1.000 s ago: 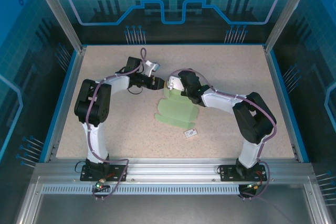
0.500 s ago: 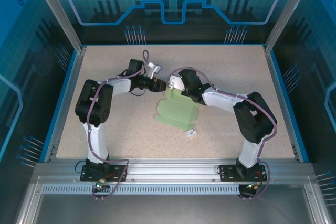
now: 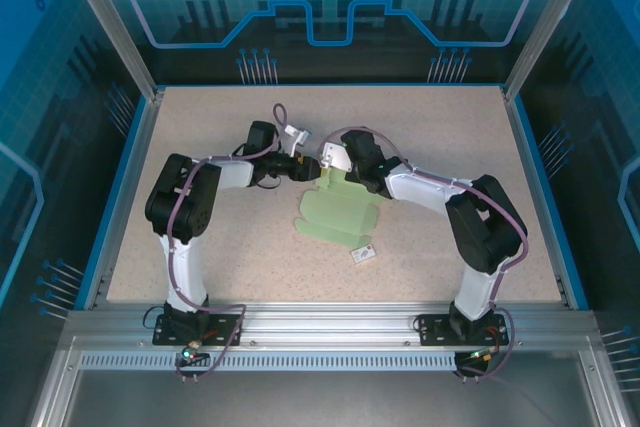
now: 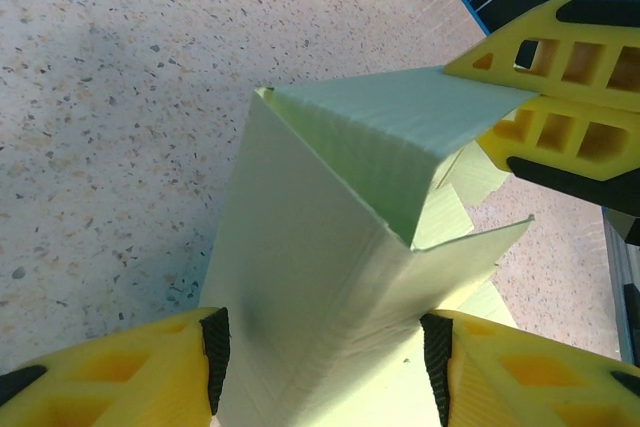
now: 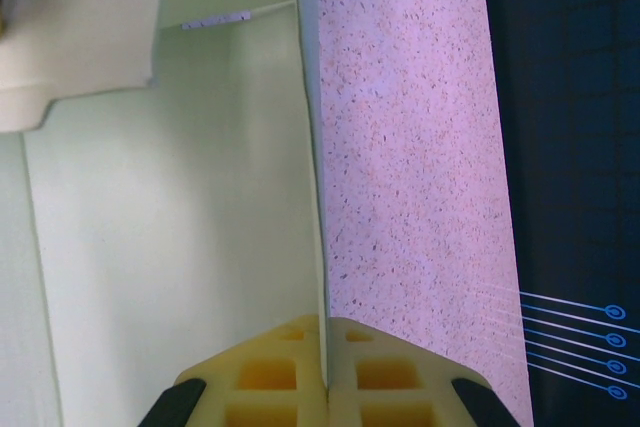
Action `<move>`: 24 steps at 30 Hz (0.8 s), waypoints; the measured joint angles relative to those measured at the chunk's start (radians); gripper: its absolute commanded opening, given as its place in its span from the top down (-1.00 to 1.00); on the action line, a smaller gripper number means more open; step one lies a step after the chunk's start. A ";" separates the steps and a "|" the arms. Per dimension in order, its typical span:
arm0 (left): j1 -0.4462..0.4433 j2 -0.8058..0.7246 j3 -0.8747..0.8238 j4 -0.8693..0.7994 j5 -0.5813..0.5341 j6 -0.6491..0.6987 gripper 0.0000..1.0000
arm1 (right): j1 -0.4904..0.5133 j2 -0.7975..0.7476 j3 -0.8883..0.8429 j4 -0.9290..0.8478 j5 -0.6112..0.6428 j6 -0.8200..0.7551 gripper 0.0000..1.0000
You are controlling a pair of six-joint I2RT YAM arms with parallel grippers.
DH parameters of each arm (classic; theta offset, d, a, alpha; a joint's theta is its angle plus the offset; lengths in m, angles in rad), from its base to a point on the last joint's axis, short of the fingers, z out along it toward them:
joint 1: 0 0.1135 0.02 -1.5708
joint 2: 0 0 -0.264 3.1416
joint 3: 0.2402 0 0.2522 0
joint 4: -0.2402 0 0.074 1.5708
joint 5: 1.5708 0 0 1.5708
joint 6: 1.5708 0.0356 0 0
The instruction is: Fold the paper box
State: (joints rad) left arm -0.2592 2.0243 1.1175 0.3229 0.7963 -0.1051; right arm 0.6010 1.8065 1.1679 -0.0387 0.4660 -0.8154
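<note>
The right gripper (image 5: 325, 362) is clenched on the box's (image 3: 338, 212) upright flap at its 12 o'clock edge. The left gripper (image 4: 325, 347) straddles the raised fold at 11 o'clock.

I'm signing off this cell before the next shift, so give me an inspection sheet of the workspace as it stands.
Surface: speckled table, no spills seen.
Job's things: paper box, partly folded, one panel raised at its far end.
Clutter: small white tag by the box's near edge.
Grippers: right gripper shut on a card edge; left gripper straddles the raised fold, grip unclear.
Cables: purple cables along both arms, no snag seen.
Surroundings: blue panels, metal frame.
</note>
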 measured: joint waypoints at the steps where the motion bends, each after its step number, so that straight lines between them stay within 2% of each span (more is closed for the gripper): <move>1: 0.000 -0.002 -0.011 0.021 -0.003 -0.011 -0.13 | 0.000 0.000 0.002 -0.003 -0.001 0.001 1.00; 11: -0.001 -0.007 -0.064 0.133 -0.017 -0.063 -0.12 | -0.007 0.000 0.011 -0.024 -0.013 0.013 1.00; 24: -0.023 -0.045 -0.134 0.211 -0.085 -0.062 0.03 | -0.022 -0.008 0.024 -0.058 -0.056 0.049 1.00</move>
State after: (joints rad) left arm -0.2825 1.9797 0.9840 0.5339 0.7109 -0.1673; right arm 0.5793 1.7988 1.1915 -0.0971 0.4095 -0.7662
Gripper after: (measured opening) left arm 0.501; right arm 0.058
